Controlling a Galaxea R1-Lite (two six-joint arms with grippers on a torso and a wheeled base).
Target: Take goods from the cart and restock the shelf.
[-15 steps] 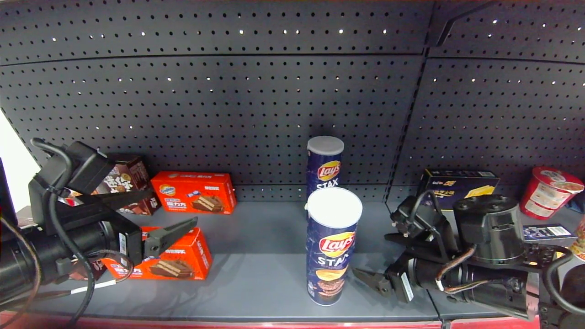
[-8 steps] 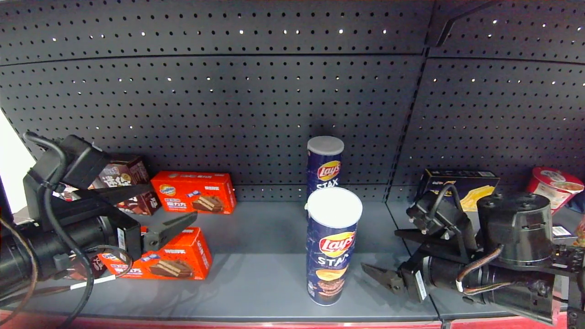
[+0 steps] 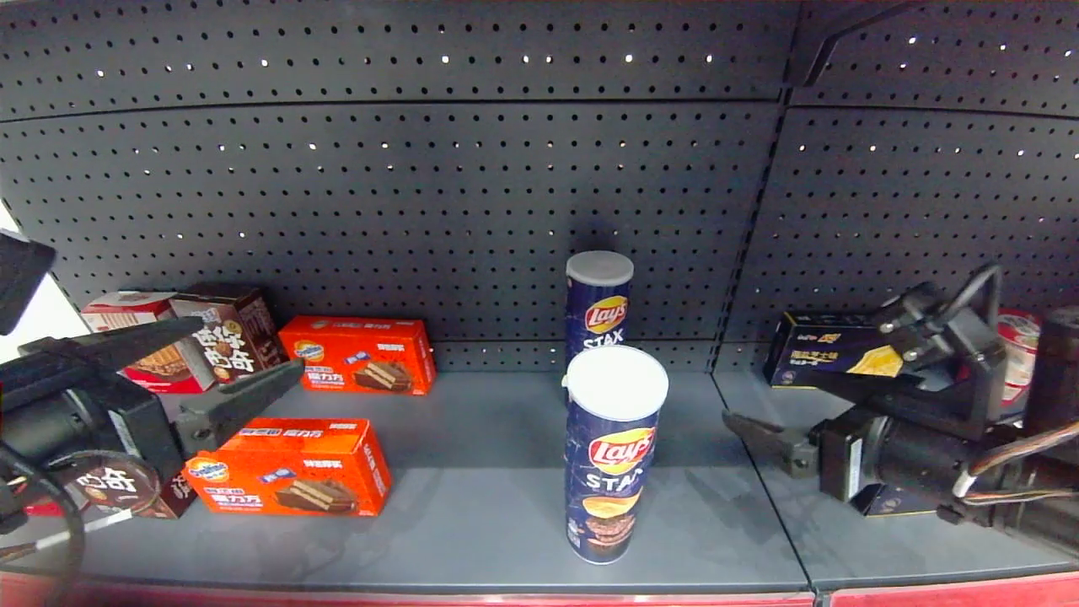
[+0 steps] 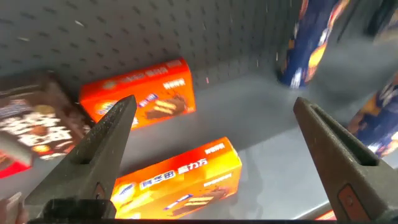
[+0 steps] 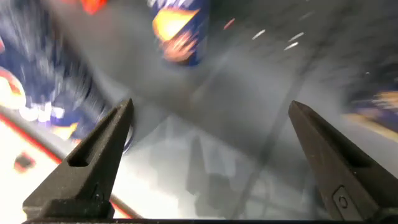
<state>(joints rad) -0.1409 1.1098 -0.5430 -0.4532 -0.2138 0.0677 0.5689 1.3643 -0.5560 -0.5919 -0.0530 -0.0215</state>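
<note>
Two dark blue chip cans stand upright at mid shelf, the front can (image 3: 615,455) right before the back can (image 3: 599,308). Two orange cake boxes lie to their left, one near the front (image 3: 291,478) and one by the back wall (image 3: 358,354). My left gripper (image 3: 253,346) hangs open and empty over the shelf's left end, above the front orange box (image 4: 180,177); the left wrist view shows its gap (image 4: 214,102) empty. To the right of the front can my right gripper (image 3: 763,396) stands open, apart from it, and holds nothing (image 5: 210,104).
Brown boxes (image 3: 228,337) and a red-and-white box (image 3: 143,337) stand at the far left. A dark box with yellow print (image 3: 834,354) and a red cup (image 3: 1020,337) sit behind the right arm. A perforated back wall (image 3: 421,211) closes the grey shelf (image 3: 489,506).
Both arms have drawn back outward: the left gripper to the left, the right gripper to the right, away from the front can. Cans and boxes have not moved.
</note>
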